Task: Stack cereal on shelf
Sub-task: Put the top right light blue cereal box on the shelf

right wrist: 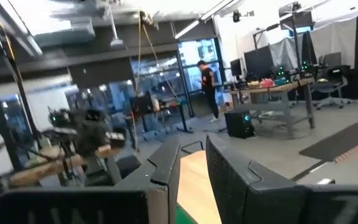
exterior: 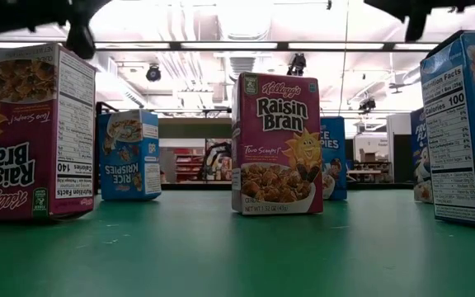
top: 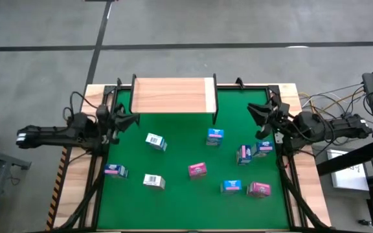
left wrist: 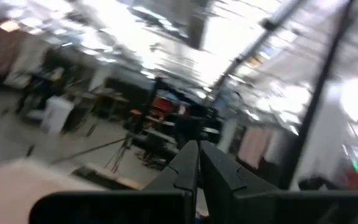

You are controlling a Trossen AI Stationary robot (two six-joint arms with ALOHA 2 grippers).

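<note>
The green mat (top: 180, 194) is covering the table, and the shelf (top: 173, 95) is standing empty at its far edge, centred. Nothing is stacked on it yet; the task is judged to be at its very start.

Nine cereal boxes are showing scattered over the near half of the mat: white ones (top: 155, 142) left of centre, a pink one (top: 197, 169) mid-mat, blue ones (top: 215, 136) to the right, and a pink one (top: 259, 189) near right. In the low view a Raisin Bran box (exterior: 276, 145) is standing upright.

The left gripper (top: 129, 120) is moving at the far left corner, beside the shelf's left end, fingers (left wrist: 188, 165) clenched on nothing. The right gripper (top: 256, 113) is hovering at the far right corner, raised and pointing out into the room; its fingers (right wrist: 166, 163) are parted by a narrow gap, with no box between them.

Judgement for the step in hand: the right arm is nearest the blue boxes. It should be opening wider first, descending over a box's narrow sides, squeezing lightly since cardboard dents, then placing at one end of the shelf, leaving space for the rest.
</note>
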